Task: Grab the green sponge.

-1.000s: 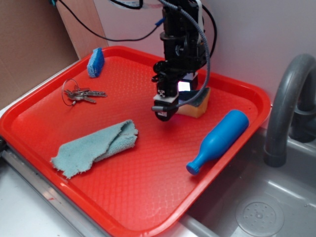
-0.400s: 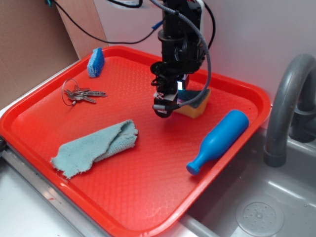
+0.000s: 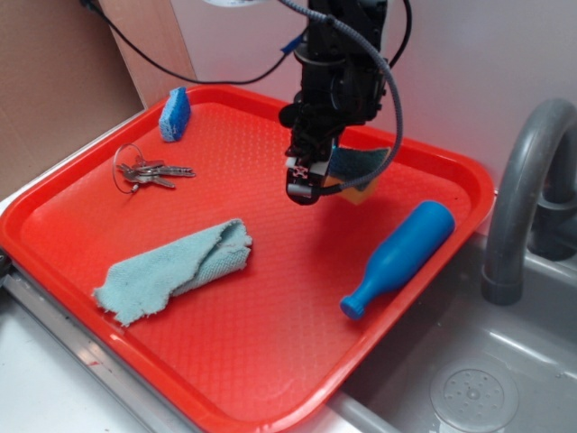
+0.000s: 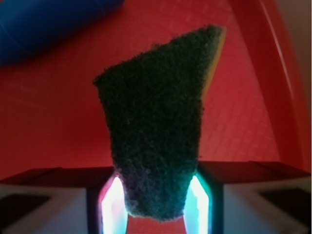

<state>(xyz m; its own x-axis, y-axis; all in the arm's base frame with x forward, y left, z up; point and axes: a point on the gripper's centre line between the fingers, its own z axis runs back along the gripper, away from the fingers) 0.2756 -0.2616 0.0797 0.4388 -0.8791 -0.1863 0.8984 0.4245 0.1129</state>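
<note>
Dark scouring top over yellow foam, wedge-shaped green sponge, pinched in end effector, above red tray

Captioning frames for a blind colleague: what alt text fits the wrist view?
A dark green sponge with a thin yellow edge fills the centre, pinched at its lower end between the gripper's two glowing fingers. Behind it lie the red tray and a blurred blue bottle.

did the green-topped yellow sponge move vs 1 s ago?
Yes. The yellow foam sponge with dark green scouring top has risen off the red plastic tray, clamped in the gripper; it sits higher against the tray's far rim than before.
</note>
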